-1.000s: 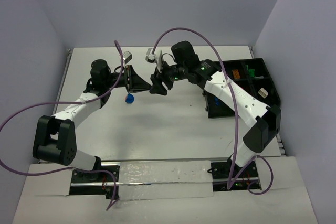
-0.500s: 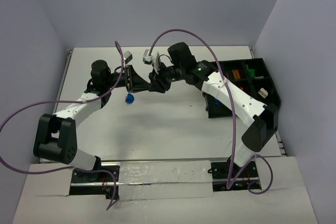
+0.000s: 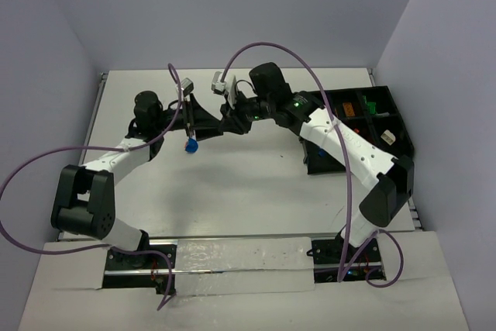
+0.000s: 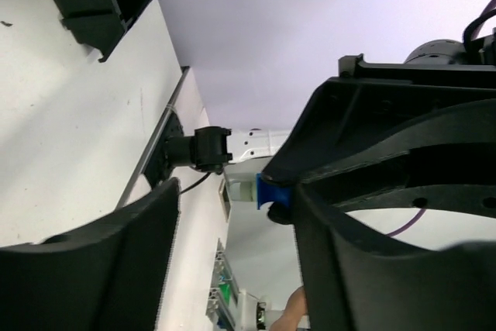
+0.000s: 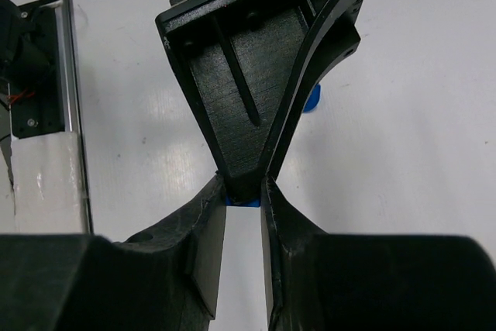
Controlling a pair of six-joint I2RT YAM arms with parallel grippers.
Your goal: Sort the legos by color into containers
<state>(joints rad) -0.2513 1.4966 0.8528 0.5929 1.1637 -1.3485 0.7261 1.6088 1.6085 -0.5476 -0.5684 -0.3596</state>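
White worktop (image 3: pixel 248 191) carrying one tray and one loose piece.
A black compartment tray (image 3: pixel 316 167) stands on it well to the right of the right gripper (image 3: pixel 230 123), along the worktop's right edge. A small blue lego (image 3: pixel 190 145) seems to lie on the bare surface just below the left gripper (image 3: pixel 215 123), on the side towards the arm bases, though the top view does not show contact for certain.

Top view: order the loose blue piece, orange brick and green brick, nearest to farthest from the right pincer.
1. Blue piece, loose beside the right pincer.
2. Orange brick, in the tray.
3. Green brick, farther right.
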